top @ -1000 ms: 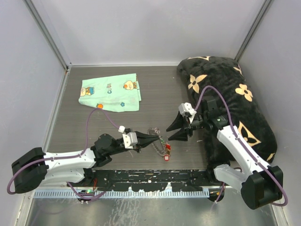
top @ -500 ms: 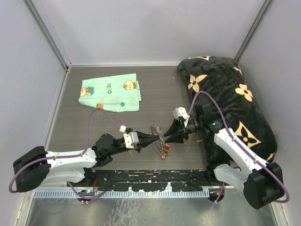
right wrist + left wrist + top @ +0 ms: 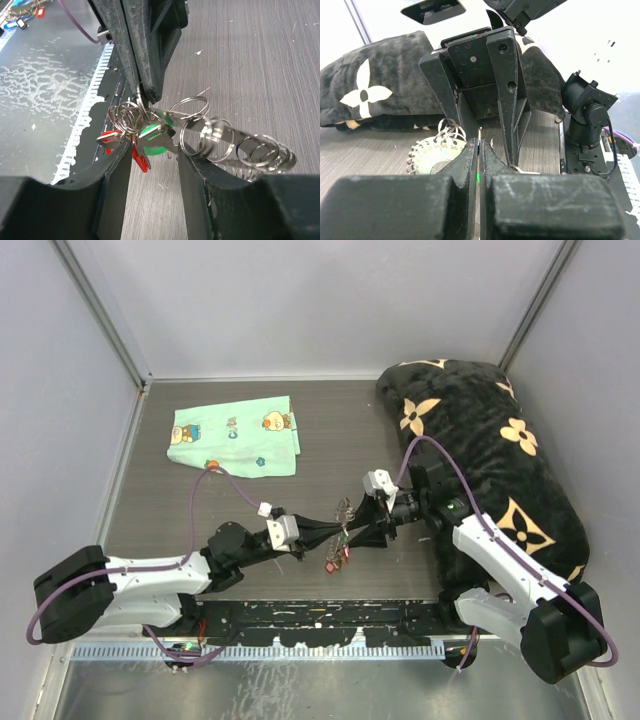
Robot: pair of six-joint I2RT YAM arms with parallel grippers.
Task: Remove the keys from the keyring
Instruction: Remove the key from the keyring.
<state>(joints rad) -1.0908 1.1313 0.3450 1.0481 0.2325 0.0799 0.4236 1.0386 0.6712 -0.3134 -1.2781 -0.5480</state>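
Observation:
My left gripper (image 3: 330, 524) is shut on a thin wire of the keyring (image 3: 345, 508), holding it above the table. In the left wrist view the wire runs between the shut fingertips (image 3: 479, 145), with the fringed ring disc (image 3: 432, 155) just left of them. The keys (image 3: 335, 557) hang below in a bunch. My right gripper (image 3: 362, 527) faces the left one. In the right wrist view it (image 3: 152, 165) stands open, fingers either side of the green-headed key (image 3: 155, 142) and red-headed key (image 3: 140, 157). A row of small silver rings (image 3: 240, 145) trails to the right.
A mint-green cartoon-print cloth (image 3: 235, 436) lies flat at the back left. A black pillow with tan flowers (image 3: 480, 440) fills the right side, under and behind the right arm. Grey walls enclose the table on three sides.
The right gripper has shifted slightly by the key bunch and narrowed a little. The left gripper has barely moved and still holds the keyring, so the keys still dangle.

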